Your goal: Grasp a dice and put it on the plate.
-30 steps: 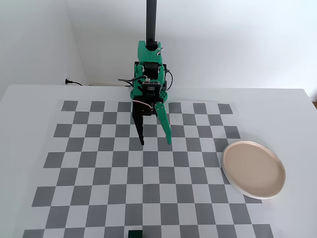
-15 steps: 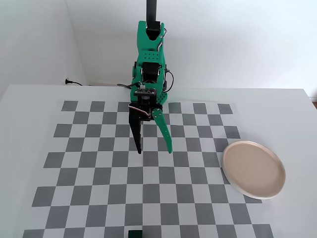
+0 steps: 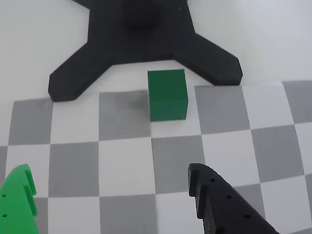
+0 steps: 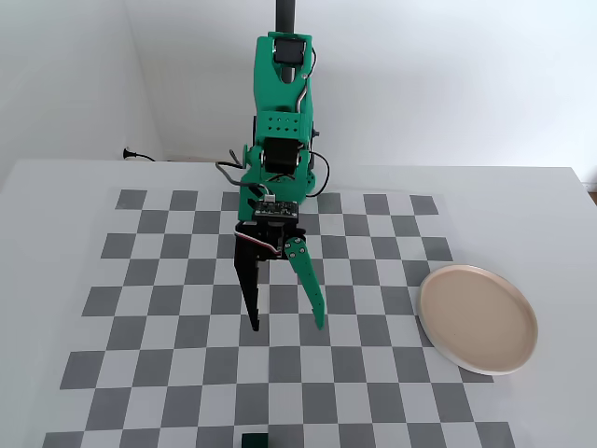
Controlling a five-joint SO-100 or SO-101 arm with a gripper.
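Note:
The dice (image 3: 167, 95) is a small dark green cube on the checkered mat near its far edge in the wrist view; in the fixed view it (image 4: 253, 440) shows at the bottom edge. My gripper (image 3: 112, 187) is open and empty, its green finger (image 3: 19, 195) at the left and black finger (image 3: 214, 195) at the right, well short of the dice. In the fixed view the gripper (image 4: 287, 325) hangs over the mat's middle. The pale pinkish plate (image 4: 478, 317) lies at the mat's right edge, far from the gripper.
A black cross-shaped stand foot (image 3: 141, 39) sits just beyond the dice in the wrist view. The checkered mat (image 4: 168, 308) covers the white table. The green arm's base (image 4: 280, 140) stands at the back.

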